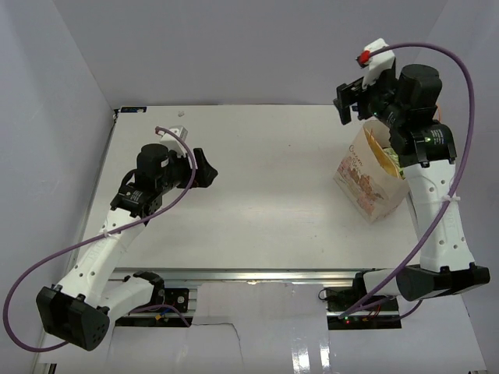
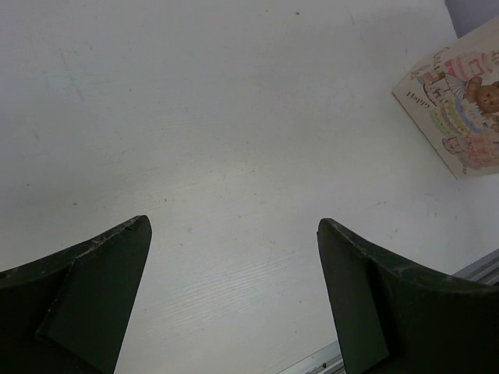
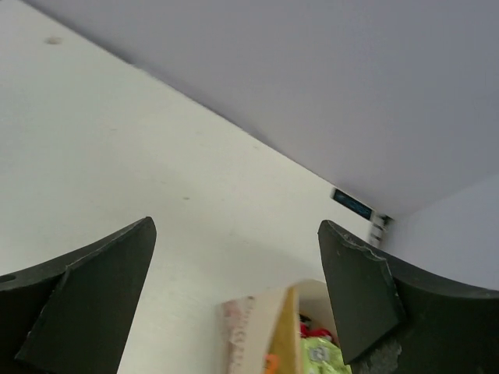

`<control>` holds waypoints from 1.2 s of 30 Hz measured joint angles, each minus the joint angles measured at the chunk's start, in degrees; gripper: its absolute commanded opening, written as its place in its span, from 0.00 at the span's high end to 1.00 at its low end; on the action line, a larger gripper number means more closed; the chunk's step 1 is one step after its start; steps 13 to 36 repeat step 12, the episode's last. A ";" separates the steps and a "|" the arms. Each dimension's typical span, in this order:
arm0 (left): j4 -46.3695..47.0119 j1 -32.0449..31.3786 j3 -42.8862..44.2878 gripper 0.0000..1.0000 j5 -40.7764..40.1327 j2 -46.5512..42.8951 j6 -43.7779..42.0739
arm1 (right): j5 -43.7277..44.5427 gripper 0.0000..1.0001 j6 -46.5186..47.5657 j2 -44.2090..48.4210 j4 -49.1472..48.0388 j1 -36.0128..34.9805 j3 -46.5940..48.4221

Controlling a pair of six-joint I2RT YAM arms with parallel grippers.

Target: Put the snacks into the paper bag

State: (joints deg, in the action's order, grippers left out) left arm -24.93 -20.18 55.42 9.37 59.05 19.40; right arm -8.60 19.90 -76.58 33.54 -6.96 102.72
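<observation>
The tan paper bag with a pinkish printed side stands upright at the right of the table, partly under my right arm. Snacks show inside it: a light green packet and something red below my right wrist. The bag's printed side also shows in the left wrist view. My right gripper is open and empty, held high above the bag's far rim. My left gripper is open and empty over bare table at the left. No snacks lie loose on the table.
A white table is enclosed by pale walls at the left, back and right. A small white object lies near the back left, behind the left arm. A metal rail runs along the near edge.
</observation>
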 measured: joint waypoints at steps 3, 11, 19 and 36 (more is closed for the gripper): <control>-0.02 0.00 1.68 0.02 -0.39 -0.24 0.42 | -2.01 0.10 -1.73 -0.20 2.54 -5.60 0.26; -0.63 0.00 2.43 0.02 -1.27 -4.85 2.54 | -6.93 0.10 -6.14 -0.87 5.01 -9.03 -2.78; -0.72 0.00 2.43 0.02 -1.36 -5.64 2.75 | -7.45 0.10 -6.29 -0.26 4.42 -9.20 -4.07; -0.72 0.00 2.43 0.02 -1.36 -5.64 2.75 | -7.45 0.10 -6.29 -0.26 4.42 -9.20 -4.07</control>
